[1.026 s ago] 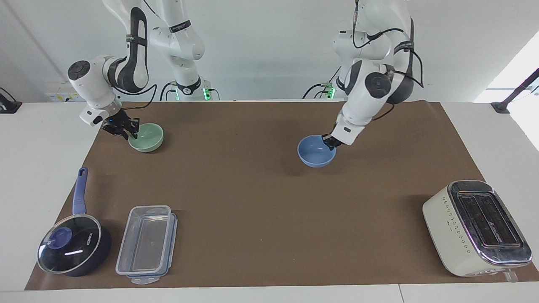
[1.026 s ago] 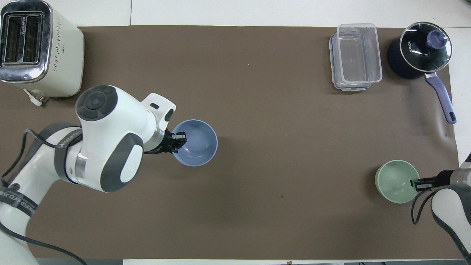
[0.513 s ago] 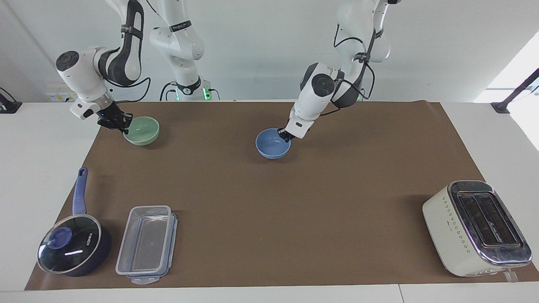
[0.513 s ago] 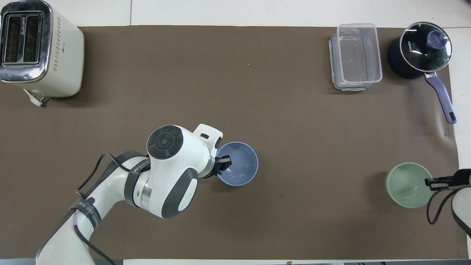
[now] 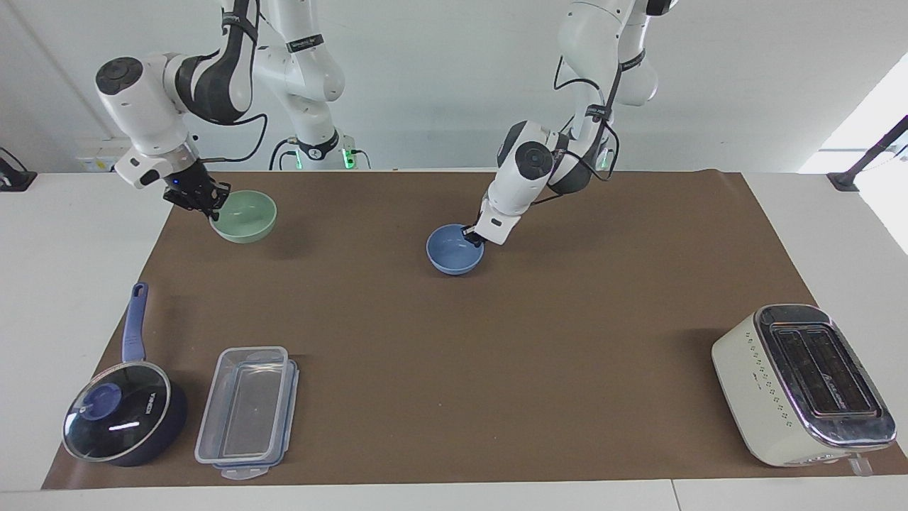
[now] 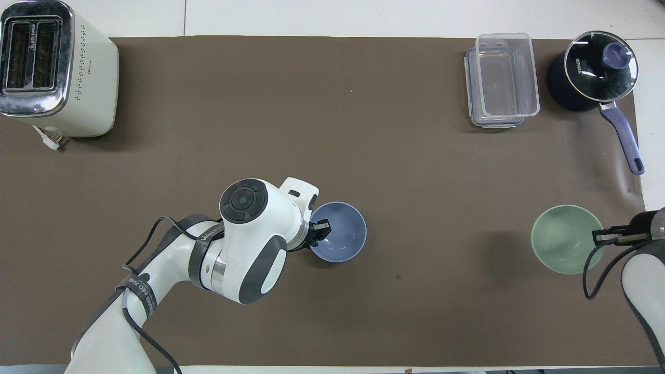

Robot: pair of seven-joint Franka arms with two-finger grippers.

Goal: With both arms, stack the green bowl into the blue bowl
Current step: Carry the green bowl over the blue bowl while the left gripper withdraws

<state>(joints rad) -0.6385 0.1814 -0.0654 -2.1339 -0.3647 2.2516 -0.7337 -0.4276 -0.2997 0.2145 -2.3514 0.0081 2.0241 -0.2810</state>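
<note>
Brown mat [image 5: 454, 341]: both bowls empty, green bowl [image 5: 248, 216] (right hand [image 5: 206, 207] clamped), blue bowl [image 5: 454, 250] (left hand [image 5: 472, 236] clamped).

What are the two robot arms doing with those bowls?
Each arm holds one bowl by its rim. The left gripper grips the blue bowl near the middle of the brown mat, low at the mat. The right gripper holds the green bowl up in the air at the right arm's end. The green bowl is not yet in the blue one.
</note>
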